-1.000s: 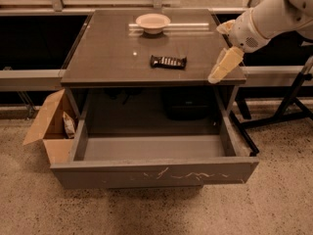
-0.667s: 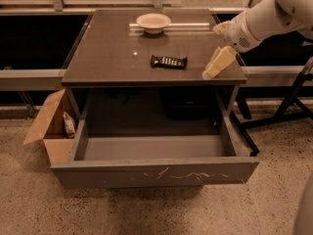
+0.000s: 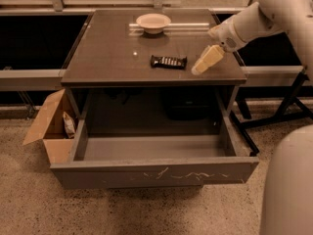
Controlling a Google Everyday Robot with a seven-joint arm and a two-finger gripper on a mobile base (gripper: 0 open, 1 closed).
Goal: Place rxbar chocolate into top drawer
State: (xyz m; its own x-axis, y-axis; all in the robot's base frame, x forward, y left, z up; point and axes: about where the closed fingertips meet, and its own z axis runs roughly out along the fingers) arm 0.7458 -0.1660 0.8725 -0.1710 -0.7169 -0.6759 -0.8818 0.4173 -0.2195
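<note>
pale bowl (image 3: 153, 21) upright at far edge of tabletop (image 3: 107, 58), near centre. cardboard box (image 3: 49, 126) on speckled floor (image 3: 29, 195), left side, flap open; whitish bag (image 3: 69, 125) inside. dark metal frame (image 3: 288, 106) at right. gripper (image 3: 198, 70) over tabletop's right part.

Matt cream gripper (image 3: 198, 70) over the right side of the glossy tabletop (image 3: 107, 53); scratched grey metal top drawer (image 3: 156, 173); tan cardboard box (image 3: 44, 119); speckled floor (image 3: 146, 209).

One raised camera looks down over the top drawer (image 3: 156, 173), gripper (image 3: 201, 66) at upper right.
</note>
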